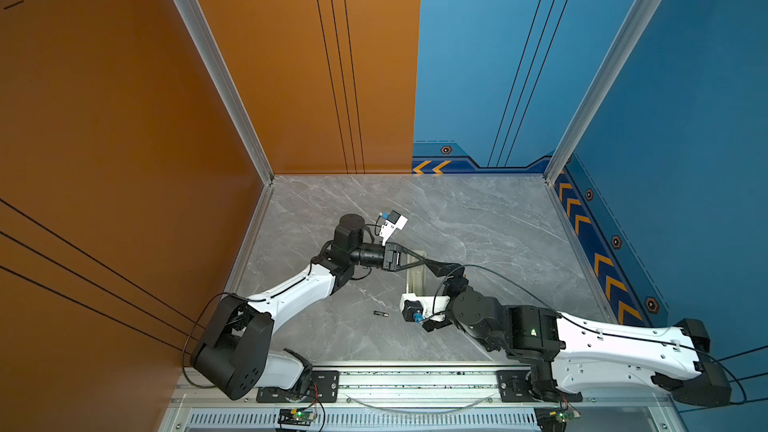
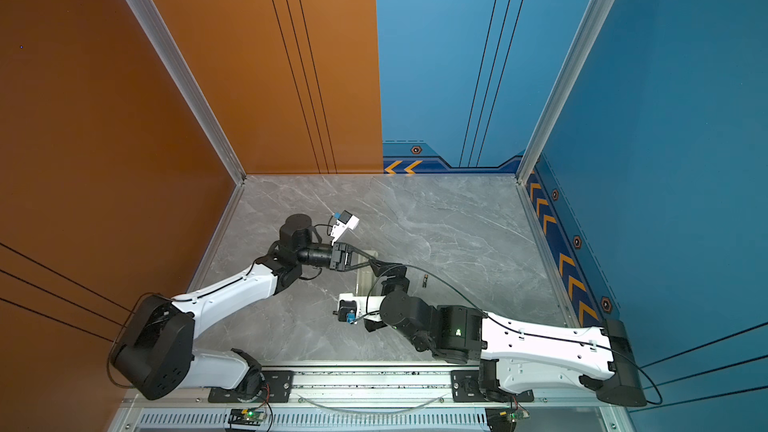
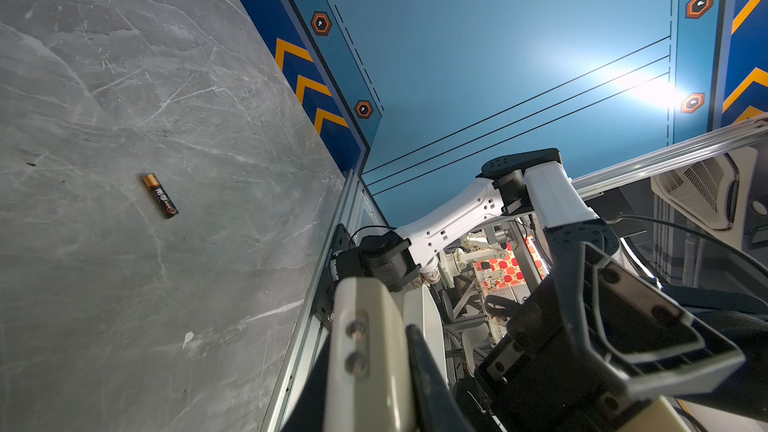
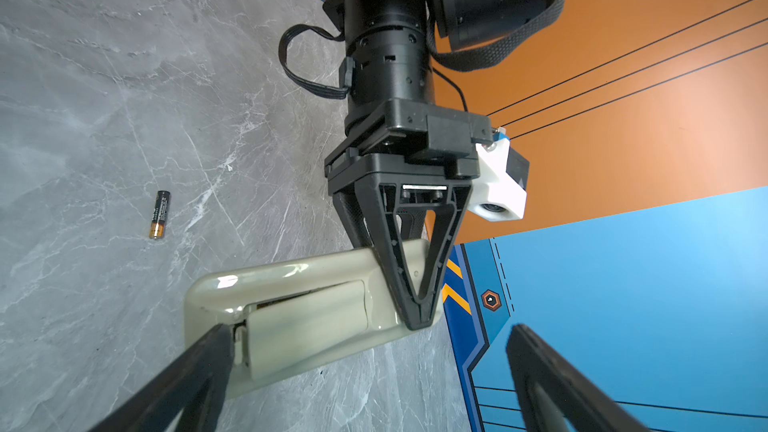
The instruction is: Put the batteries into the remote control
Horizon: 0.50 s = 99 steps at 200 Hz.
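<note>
Right wrist | left gripper [image 4: 417, 320] clenched, pinning remote control [image 4: 291, 276] | right gripper [image 4: 370, 328] spread at cover [image 4: 307, 320] | prying may skid it

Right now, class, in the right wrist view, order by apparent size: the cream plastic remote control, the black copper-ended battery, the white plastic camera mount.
1. cream plastic remote control
2. white plastic camera mount
3. black copper-ended battery
Nearness to the lens enlarges the remote, but the order looks clear.
</note>
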Tool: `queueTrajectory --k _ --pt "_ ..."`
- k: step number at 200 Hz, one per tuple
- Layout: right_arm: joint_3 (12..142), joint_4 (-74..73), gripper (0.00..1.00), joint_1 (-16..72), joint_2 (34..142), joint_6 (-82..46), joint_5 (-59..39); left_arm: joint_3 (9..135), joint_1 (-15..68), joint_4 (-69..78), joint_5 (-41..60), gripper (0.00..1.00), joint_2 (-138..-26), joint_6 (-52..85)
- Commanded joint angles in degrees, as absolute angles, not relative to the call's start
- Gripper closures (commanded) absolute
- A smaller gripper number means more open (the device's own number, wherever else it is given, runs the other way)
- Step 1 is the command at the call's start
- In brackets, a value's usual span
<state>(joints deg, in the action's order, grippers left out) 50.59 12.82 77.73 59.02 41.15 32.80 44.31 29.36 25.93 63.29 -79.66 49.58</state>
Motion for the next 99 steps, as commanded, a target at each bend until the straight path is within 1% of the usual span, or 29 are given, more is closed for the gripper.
queueTrajectory --k 1,99 --pt "50.1 12.1 0.00 77.6 58.6 41.0 33.1 43.6 29.3 25.3 66.1 1.00 -79.7 49.8" --pt "49.9 13.7 0.00 78.2 58.3 41.0 30.7 43.6 29.0 25.3 66.0 1.00 -79.5 49.7"
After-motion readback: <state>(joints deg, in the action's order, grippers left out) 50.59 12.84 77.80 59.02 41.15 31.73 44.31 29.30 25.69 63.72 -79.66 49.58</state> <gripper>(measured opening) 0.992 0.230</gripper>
